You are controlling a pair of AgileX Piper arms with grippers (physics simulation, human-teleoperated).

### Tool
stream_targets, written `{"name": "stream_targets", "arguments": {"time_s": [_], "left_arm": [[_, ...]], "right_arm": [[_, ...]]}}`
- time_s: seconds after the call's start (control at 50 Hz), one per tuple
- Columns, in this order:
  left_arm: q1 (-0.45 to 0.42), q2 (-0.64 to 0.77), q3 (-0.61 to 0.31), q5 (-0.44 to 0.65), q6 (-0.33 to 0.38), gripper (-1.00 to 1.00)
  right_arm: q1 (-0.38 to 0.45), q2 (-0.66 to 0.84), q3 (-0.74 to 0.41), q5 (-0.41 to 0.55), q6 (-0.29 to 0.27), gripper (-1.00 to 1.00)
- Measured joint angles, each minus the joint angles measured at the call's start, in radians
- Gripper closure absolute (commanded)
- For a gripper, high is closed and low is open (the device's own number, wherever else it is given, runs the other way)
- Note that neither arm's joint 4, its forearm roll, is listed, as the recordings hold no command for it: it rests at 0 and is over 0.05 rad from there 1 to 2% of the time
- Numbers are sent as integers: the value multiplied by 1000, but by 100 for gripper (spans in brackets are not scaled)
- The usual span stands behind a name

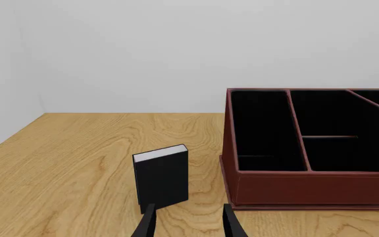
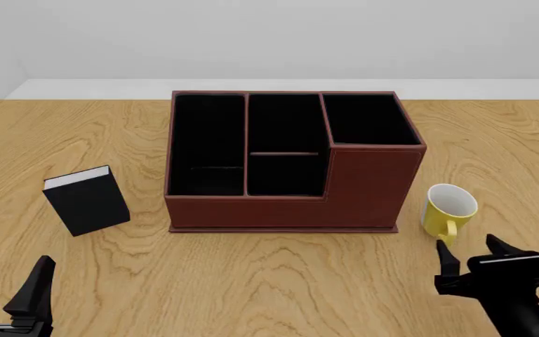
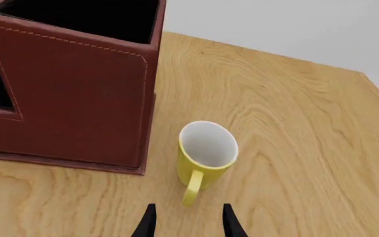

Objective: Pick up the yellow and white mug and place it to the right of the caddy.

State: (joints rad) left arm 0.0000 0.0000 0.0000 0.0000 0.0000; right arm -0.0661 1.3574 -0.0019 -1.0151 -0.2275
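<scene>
The yellow and white mug stands upright on the table just off the caddy's right front corner, handle turned toward me. In the right wrist view the mug sits beside the caddy's tall end. My right gripper hovers open a little in front of the mug's handle, holding nothing; its fingertips show below the handle. My left gripper is open at the near left edge, empty, and the left wrist view shows the gripper facing the black book.
A small black book with white pages stands upright left of the caddy, also seen as the book just ahead of the left fingers. The wooden table ends at a white wall behind.
</scene>
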Motion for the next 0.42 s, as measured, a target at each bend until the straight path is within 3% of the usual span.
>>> {"name": "stream_targets", "arguments": {"time_s": [0.28,0.42], "left_arm": [[0,0,0,0,0,-100],[0,0,0,0,0,-100]], "right_arm": [[15,-433,1,378,-19,-100],[24,-596,1,520,-30,-100]]}}
